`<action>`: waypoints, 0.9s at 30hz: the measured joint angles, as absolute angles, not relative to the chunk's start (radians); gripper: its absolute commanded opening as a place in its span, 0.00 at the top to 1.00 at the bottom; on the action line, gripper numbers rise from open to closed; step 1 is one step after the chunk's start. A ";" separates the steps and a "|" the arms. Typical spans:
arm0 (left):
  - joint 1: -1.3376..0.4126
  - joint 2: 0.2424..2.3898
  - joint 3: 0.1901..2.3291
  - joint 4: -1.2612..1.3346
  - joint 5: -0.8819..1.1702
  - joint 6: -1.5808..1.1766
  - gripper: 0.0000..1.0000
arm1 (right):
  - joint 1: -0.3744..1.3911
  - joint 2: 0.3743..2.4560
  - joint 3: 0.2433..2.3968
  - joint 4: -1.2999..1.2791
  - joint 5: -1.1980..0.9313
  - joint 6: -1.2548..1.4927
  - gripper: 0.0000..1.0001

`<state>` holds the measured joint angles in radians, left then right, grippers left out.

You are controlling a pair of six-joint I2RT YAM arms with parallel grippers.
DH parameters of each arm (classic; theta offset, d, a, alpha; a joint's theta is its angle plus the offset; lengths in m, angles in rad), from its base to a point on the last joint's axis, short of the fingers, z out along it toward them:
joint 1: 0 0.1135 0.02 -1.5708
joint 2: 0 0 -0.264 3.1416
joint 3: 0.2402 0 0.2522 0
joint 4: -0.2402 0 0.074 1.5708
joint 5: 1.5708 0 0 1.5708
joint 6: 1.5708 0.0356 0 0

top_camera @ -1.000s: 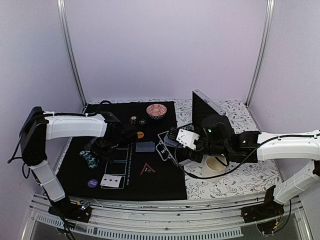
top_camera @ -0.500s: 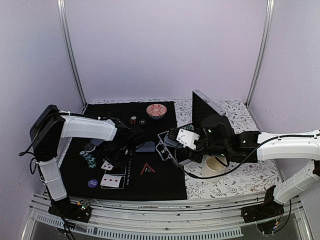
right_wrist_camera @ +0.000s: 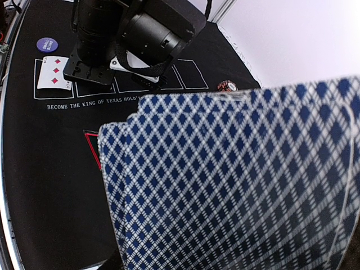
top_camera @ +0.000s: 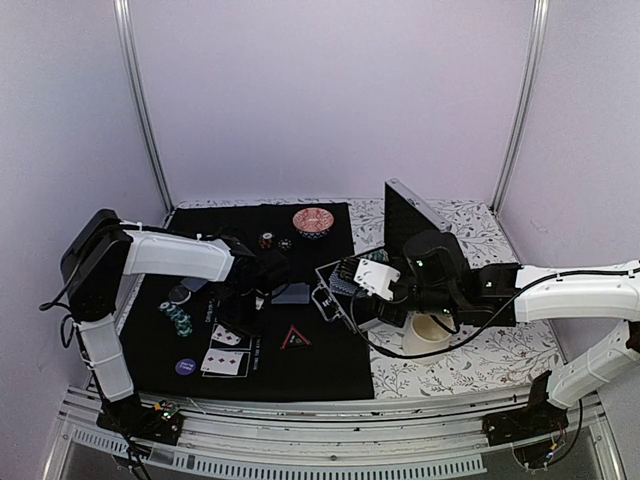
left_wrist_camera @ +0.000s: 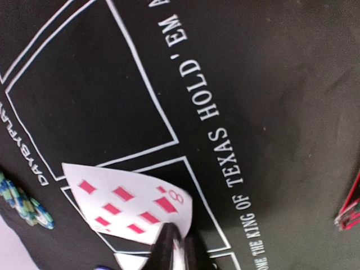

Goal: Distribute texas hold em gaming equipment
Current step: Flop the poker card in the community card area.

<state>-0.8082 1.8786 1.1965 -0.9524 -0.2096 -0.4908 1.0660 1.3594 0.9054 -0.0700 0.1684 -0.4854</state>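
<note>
**Risks**
1. The left claw has the eight of diamonds by one corner only. If it lets go while the card is tilted, the card may slide or land skewed across the white line of the printed box instead of inside it. I cannot tell from the wrist view whether the card's far edge touches the mat.
2. This is a thin card on cloth. A claw that pulls away low could drag the card with it. It could also nudge the other face-up card, which lies just beside it on the side of the arm bases.
3. The striped chips stand near, to the left. A wide swing of the arm could topple them.
4. The right claw carries the deck slightly fanned. A slack grip could shed cards onto the worktop.

**Claws**
- **Left:** almost fully closed. Its fingers pinch the corner of the eight of diamonds, which is face up and low over the row of boxes on the mat.
- **Right:** partly closed around the deck. The blue-check backs fill its own camera. The deck is held by the mat's right edge, near the white cup.
</note>
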 measured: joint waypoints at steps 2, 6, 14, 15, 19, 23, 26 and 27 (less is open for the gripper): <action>-0.804 1.879 1.196 -0.947 -0.195 -0.483 0.69 | 1.066 1.356 0.902 -0.072 0.169 -0.485 0.58; -0.802 1.879 1.196 -0.931 -0.162 -0.472 0.63 | 1.066 1.351 0.900 -0.075 0.169 -0.485 0.58; -0.794 1.821 1.198 -0.888 -0.033 -0.427 0.61 | 1.066 1.351 0.900 -0.075 0.169 -0.485 0.58; -0.784 1.795 1.198 -0.878 -0.014 -0.418 0.63 | 1.066 1.351 0.900 -0.075 0.169 -0.485 0.58; -0.691 1.705 1.204 -0.846 0.012 -0.389 0.72 | 1.066 1.351 0.900 -0.075 0.169 -0.485 0.58; -0.576 1.690 1.203 -0.813 -0.015 -0.370 0.86 | 1.066 1.351 0.900 -0.076 0.169 -0.485 0.58; -0.541 1.717 1.201 -0.791 -0.031 -0.358 0.88 | 1.066 1.351 0.900 -0.076 0.169 -0.485 0.58; -0.540 1.731 1.198 -0.780 -0.033 -0.352 0.89 | 1.066 1.351 0.900 -0.076 0.169 -0.485 0.58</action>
<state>-0.5396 1.7309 1.1984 -0.7803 -0.0326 -0.3515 1.0660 1.3510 0.8997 -0.0757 0.1688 -0.4850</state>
